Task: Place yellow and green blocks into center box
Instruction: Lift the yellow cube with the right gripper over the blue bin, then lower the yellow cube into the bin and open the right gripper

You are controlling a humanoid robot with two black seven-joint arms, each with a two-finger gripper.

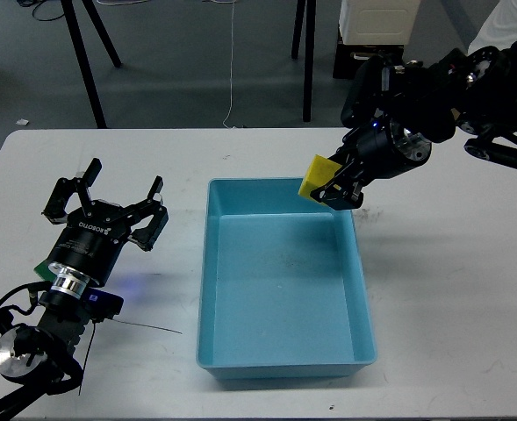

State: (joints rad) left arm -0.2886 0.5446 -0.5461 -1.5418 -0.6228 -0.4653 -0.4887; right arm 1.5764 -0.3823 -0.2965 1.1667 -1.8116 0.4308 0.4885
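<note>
1. White flat rectangular tabletop (pixel 451 289) fills most of the frame; grey floor w/ dark stand legs along the top edge.
2. Large light blue plastic tray (pixel 280 361), low walls, rounded corners, flat bottom, sits at centre frame, long side running top to bottom. Nothing lies on its bottom.
3. Right black arm comes in from upper right. Right gripper (pixel 335 189) is clenched on a small bright yellow cube (pixel 316 175), held tilted, above the tray's upper right corner/rim. Cube is off the tabletop; can't tell if it touches the rim.
4. Left black arm comes in from lower left, held well above the tabletop at left of frame, beside the tray but apart from it. Left gripper (pixel 109 195) is released, fingers spread wide, nothing between them, pointing toward upper frame.
5. Small dark green cube (pixel 41 267): only a sliver shows at left, mostly hidden behind the left arm's wrist, on the tabletop, well apart from the tray.
</note>
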